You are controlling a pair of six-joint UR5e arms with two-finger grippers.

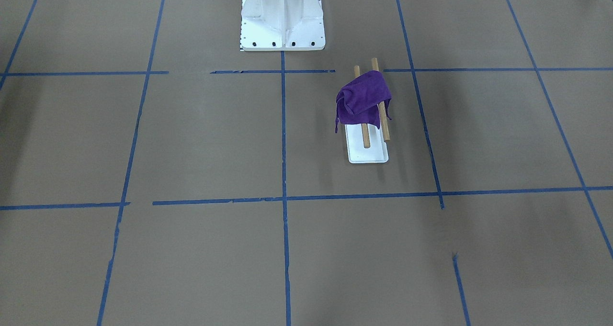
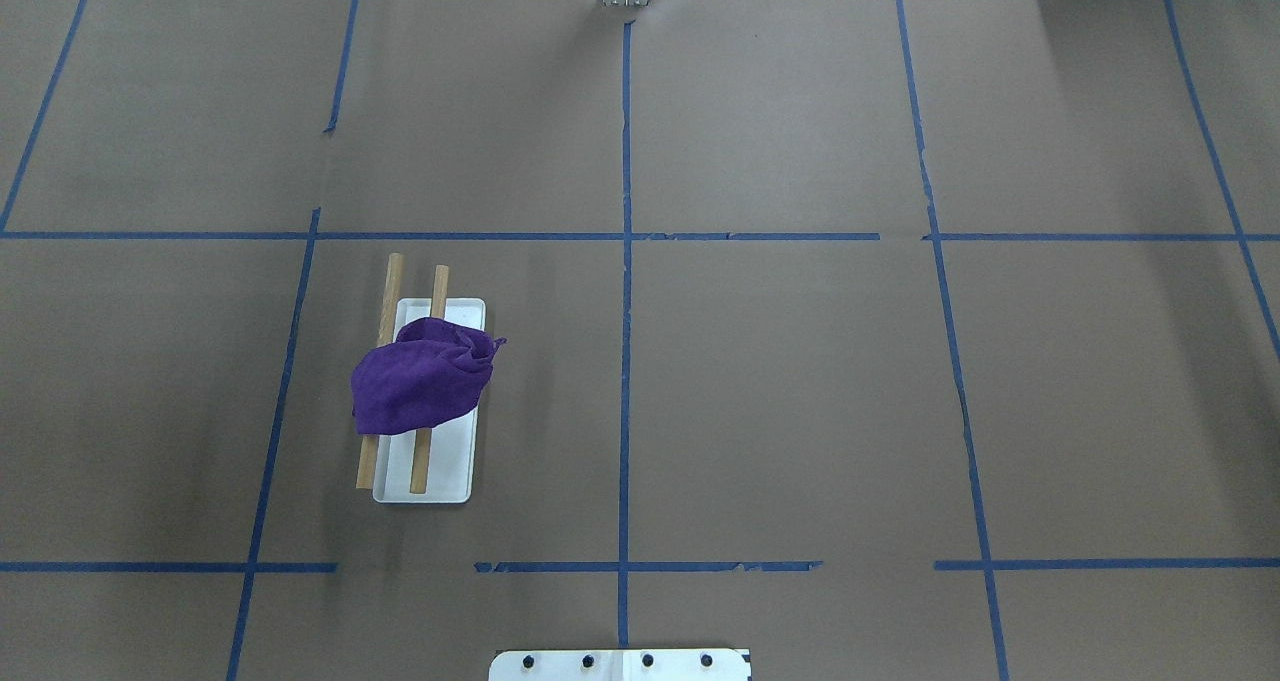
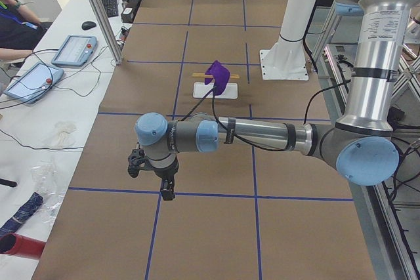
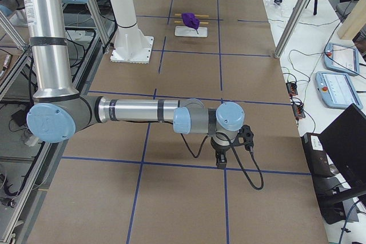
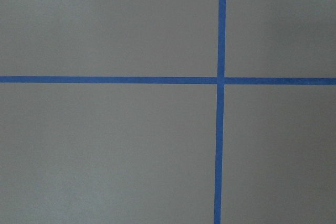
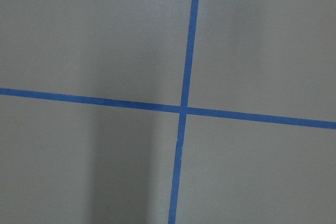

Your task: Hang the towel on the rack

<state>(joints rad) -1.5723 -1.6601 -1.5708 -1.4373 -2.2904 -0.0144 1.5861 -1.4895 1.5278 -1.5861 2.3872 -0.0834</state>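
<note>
Surface: brown paper (image 2: 800, 411) covers the whole table, and blue tape (image 2: 626, 361) divides it into large squares.
Pedestal: the white bolted pedestal (image 1: 282, 19) is at 12 o'clock in the front-facing view (in the overhead view only its foot plate shows, at 6 o'clock).
Rack: the rack (image 2: 450, 471) stands at about 9 o'clock from the middle of the table in the overhead view, inside one taped square. Its white base lies flat on the paper. Its two dowels (image 2: 392, 291) run side by side above the base, from 12 to 6 o'clock.
Towel: the purple towel (image 2: 415, 386) lies bunched over the middle part of both dowels, so it is on the rack. One side hangs past the outer dowel toward 9 o'clock, and a crumpled corner sticks out toward 3 o'clock. The dowel ends are bare at 12 and at 6 o'clock.
Left arm: the left gripper (image 3: 167, 191) points down over the paper, near a tape line and well apart from the rack. It shows only in a side view, so I cannot tell how wide it is opened. The towel is not in it.
Right arm: the right gripper (image 4: 221, 163) also points down near a tape line, well apart from the rack. I cannot tell its opening either, and it does not hold the towel.
Wrist views: each one shows only paper and a crossing of tape.
</note>
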